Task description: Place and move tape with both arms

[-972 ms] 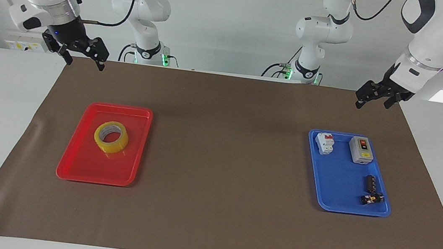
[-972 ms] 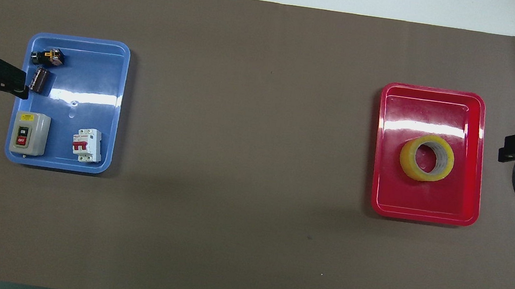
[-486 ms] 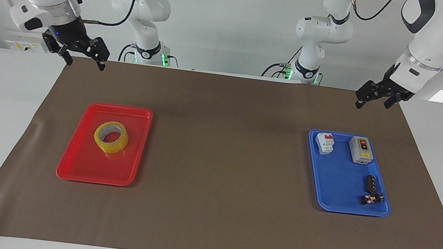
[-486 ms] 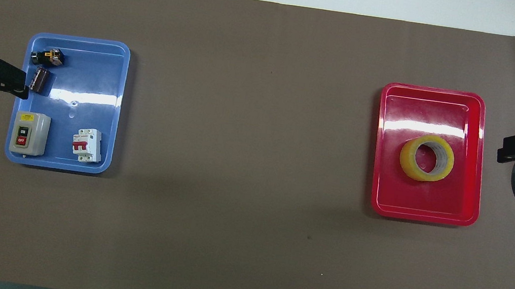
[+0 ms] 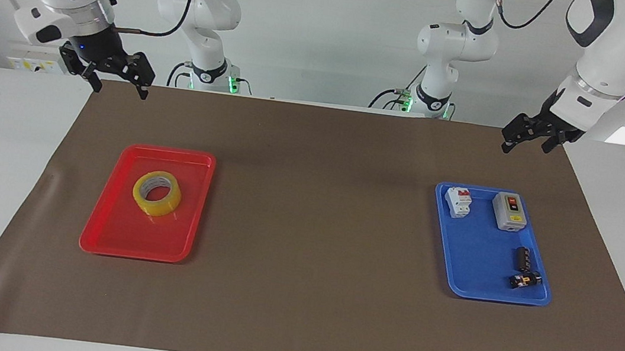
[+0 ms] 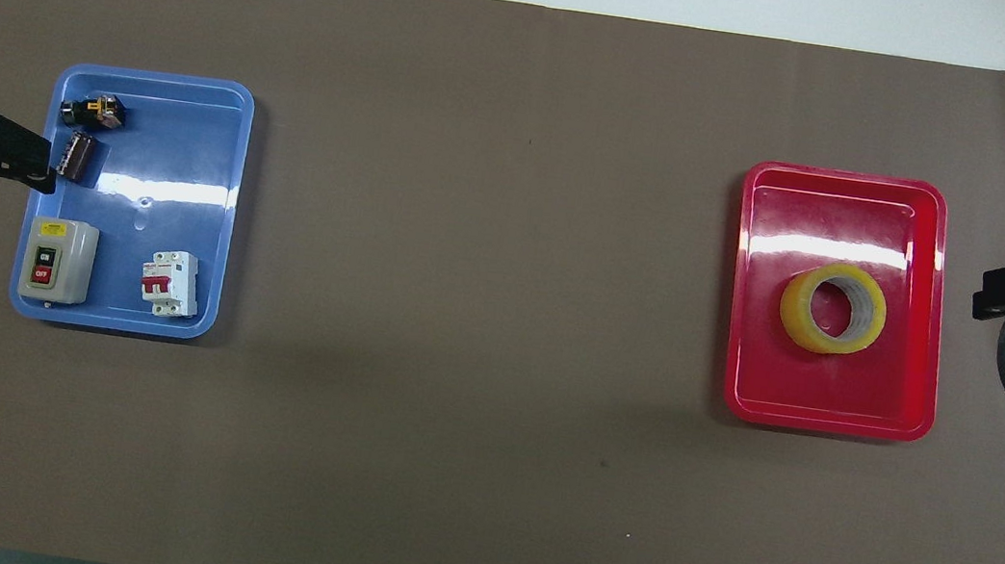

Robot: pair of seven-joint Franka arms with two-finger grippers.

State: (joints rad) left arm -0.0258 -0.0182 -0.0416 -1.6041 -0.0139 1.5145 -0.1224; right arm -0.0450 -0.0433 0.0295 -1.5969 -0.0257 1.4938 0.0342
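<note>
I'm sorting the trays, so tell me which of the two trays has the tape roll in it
The red tray, toward the right arm's end of the table, holds the yellow tape and nothing else. The blue tray holds only small electrical parts.

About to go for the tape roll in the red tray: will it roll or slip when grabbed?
The tape lies flat on its side in the red tray, so it probably won't roll. The tray looks glossy, so a nudge may slide it. It is a stiff-looking ring with an open core, and likely light.
</note>
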